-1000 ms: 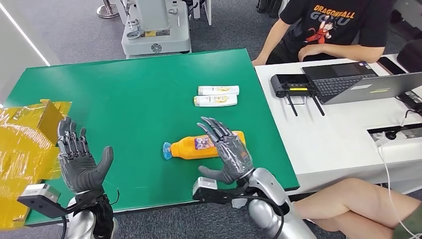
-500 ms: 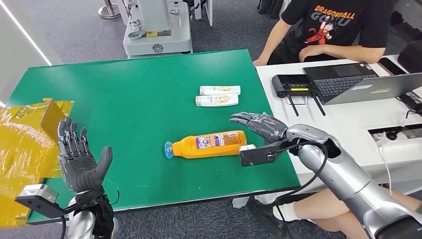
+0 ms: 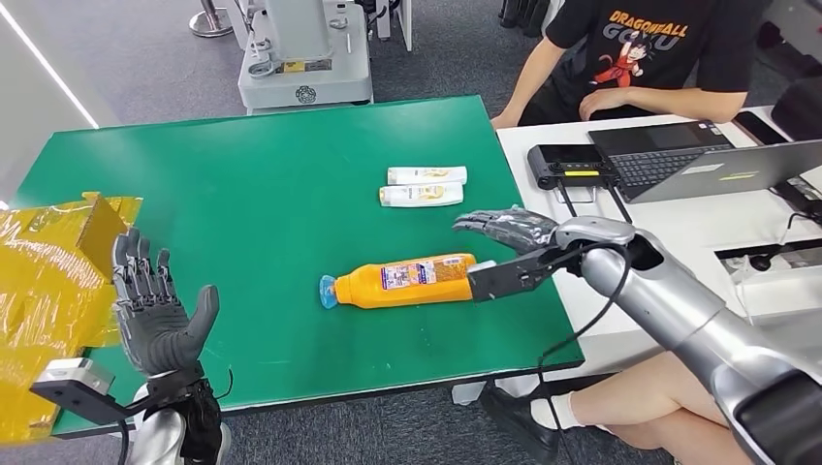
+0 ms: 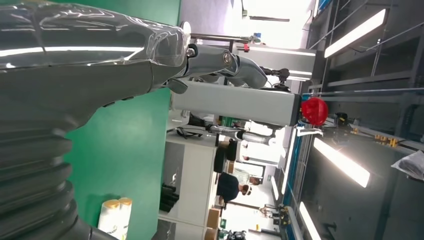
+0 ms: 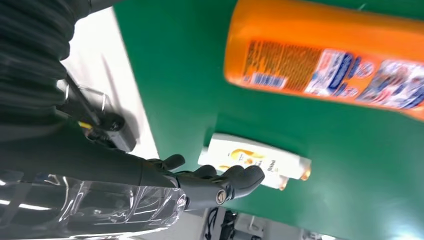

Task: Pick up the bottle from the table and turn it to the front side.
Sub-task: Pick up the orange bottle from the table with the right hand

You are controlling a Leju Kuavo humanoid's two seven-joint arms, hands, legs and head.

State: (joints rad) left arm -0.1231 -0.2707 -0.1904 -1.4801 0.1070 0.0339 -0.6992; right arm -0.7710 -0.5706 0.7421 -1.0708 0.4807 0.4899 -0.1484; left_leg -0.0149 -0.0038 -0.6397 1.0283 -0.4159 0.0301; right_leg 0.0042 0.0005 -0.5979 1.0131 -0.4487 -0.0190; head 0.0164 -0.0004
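Both hands [image 3: 158,312] [image 3: 504,230] empty, fingers apart

Orange bottle [image 5: 330,55] lies flat on the green worktop [image 5: 170,75], label w/ barcode facing the cam. At 12 o'clock from it, two white tubes [image 5: 255,160] side by side. Robot hand [image 5: 200,182] holds nothing, fingers [image 5: 245,176] reach near the tubes.

Bright even indoor light, blurred wrist close-ups.

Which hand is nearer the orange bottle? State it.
Right. The right hand hovers open beside the base end of the orange bottle, not touching it. The left hand is raised open near the table's near left edge, well away.
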